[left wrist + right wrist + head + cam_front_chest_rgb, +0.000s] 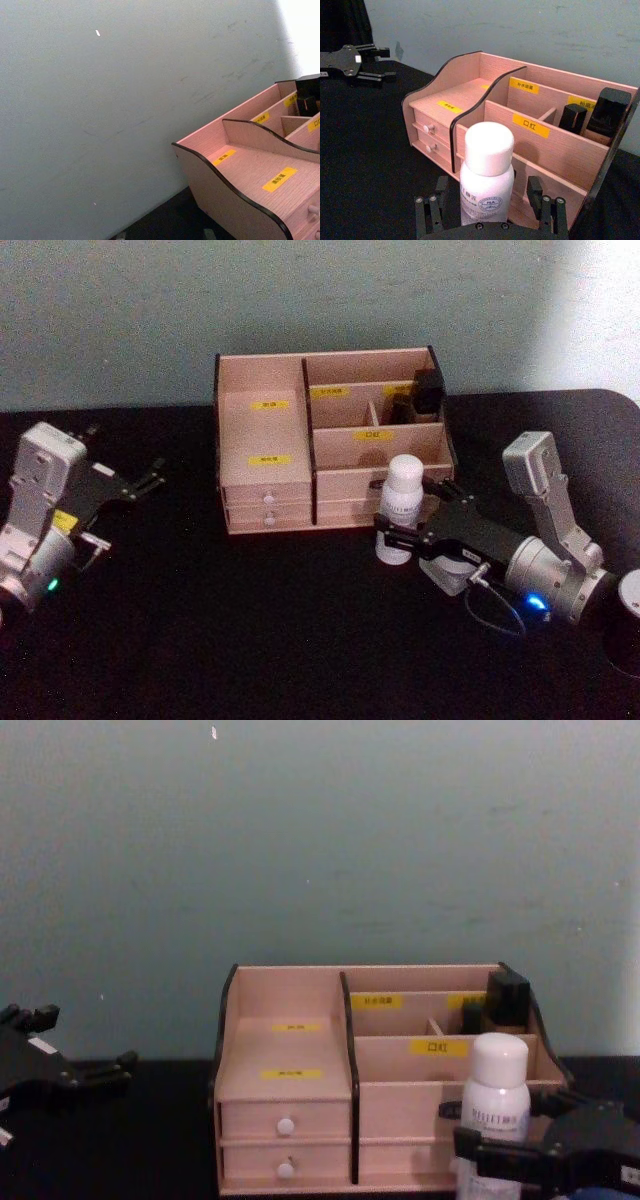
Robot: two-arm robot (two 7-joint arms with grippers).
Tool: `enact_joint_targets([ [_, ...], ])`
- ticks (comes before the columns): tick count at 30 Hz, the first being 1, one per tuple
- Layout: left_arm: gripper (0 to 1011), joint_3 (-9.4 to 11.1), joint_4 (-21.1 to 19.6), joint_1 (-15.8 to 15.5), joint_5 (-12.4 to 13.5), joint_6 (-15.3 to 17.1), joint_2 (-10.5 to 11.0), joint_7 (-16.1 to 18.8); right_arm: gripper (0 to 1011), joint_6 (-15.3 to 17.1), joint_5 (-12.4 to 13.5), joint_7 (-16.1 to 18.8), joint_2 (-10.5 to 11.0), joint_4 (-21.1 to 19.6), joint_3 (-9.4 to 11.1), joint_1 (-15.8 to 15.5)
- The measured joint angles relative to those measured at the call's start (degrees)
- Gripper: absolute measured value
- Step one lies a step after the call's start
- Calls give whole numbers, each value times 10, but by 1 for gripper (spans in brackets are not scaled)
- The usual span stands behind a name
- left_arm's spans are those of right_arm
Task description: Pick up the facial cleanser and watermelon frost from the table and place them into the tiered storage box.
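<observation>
White bottle (487, 180) between spread fingers of right gripper (488, 202), before tiered storage box (555, 152), left gripper (152, 477) open, idle

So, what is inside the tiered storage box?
Two dark items stand at the back right of the tiered storage box; its other open compartments look empty. The closed drawers hide their contents.

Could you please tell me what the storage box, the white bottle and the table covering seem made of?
The storage box looks like thin wood or plywood, matte, with faint grain and dark cut edges. The white bottle is probably plastic: smooth, slightly glossy, printed. The table covering seems black matte cloth, though that is uncertain.
</observation>
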Motion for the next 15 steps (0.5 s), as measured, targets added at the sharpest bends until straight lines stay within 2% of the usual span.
enact_joint_targets([
  [15,1001,0,0,0,0,0,0,0,1000,9,3,-1,-5,14,-3,9],
])
